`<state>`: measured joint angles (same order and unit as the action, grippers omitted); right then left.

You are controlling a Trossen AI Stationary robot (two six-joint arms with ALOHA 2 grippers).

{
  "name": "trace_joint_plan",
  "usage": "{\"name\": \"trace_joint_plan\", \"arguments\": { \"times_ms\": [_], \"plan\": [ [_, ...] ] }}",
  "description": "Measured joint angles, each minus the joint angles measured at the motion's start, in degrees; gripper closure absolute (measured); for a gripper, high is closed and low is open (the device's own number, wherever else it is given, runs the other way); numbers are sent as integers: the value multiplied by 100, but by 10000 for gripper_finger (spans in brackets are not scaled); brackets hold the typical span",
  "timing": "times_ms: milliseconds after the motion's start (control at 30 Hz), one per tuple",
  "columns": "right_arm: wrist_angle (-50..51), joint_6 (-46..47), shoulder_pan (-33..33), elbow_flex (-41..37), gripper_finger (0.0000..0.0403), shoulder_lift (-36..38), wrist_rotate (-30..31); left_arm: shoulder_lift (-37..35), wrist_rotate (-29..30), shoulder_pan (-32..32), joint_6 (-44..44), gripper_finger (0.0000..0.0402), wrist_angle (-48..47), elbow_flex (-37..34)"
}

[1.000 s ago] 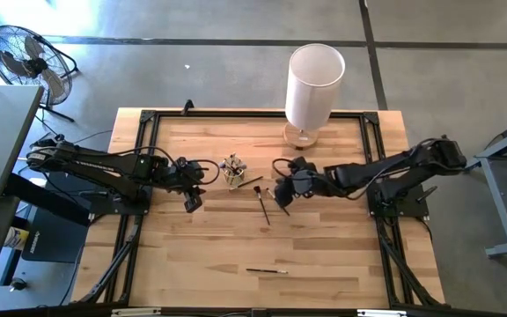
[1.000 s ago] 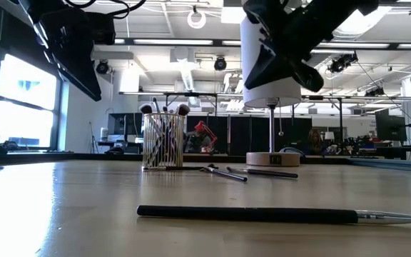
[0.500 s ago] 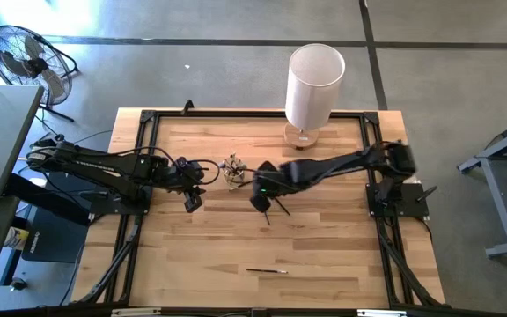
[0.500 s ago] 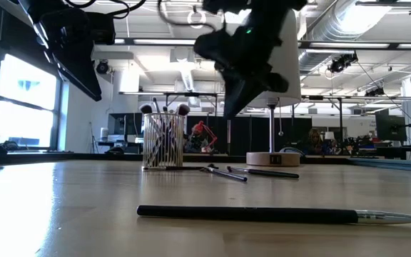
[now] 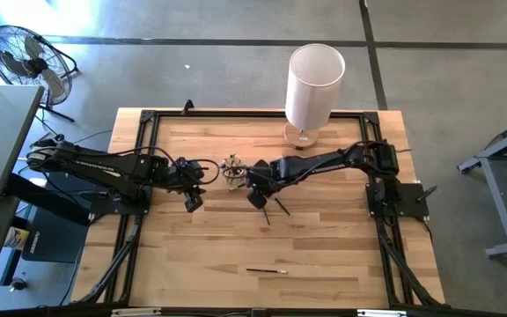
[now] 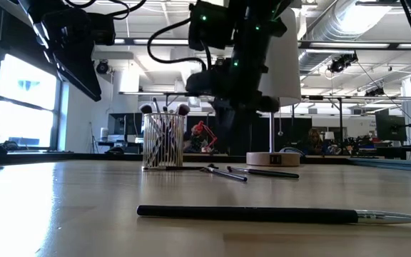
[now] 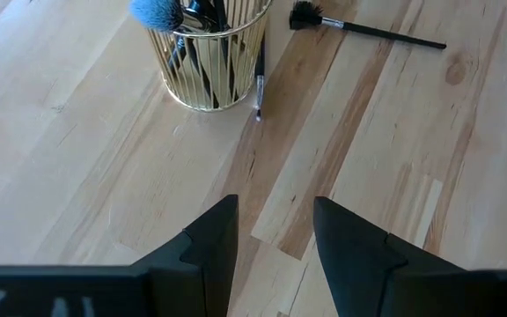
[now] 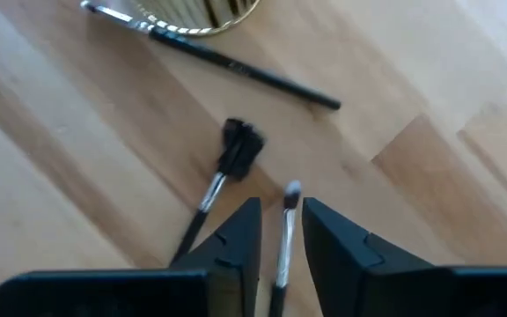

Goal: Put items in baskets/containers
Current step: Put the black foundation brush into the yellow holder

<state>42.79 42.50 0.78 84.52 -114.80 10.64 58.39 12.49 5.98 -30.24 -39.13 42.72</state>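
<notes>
Near the surface's centre, the right pincer (image 5: 258, 195) is held low with its fingers slightly parted, nothing pinched, over two brushes (image 8: 223, 173) lying at its 6 o'clock. At its 10 o'clock the cup (image 5: 231, 170) is seen, filled with brushes. Further out at 9 o'clock, the left pincer (image 5: 192, 201) is spread and empty. Another brush (image 5: 267, 271) lies at 6 o'clock.
</notes>
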Motion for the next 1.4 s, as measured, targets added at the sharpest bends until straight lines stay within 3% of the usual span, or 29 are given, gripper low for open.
{"name": "trace_joint_plan", "arguments": {
  "times_ms": [533,700,933,1233,1400],
  "plan": [
    [-1338,-99,32,-1120,320,-2,-12,0,2,0,-4,254,-17,0],
    [-1646,-97,24,-1346,322,21,253,0,2,2,-4,254,-15,0],
    [-1988,-599,-62,-1531,393,37,249,0,2,0,-24,254,-15,0],
    [-2025,-561,-377,-1570,399,330,105,0,-33,0,-39,254,-20,0],
    [-2149,-550,-534,-1554,400,763,489,0,-37,1,-14,254,-28,0]
  ]
}}
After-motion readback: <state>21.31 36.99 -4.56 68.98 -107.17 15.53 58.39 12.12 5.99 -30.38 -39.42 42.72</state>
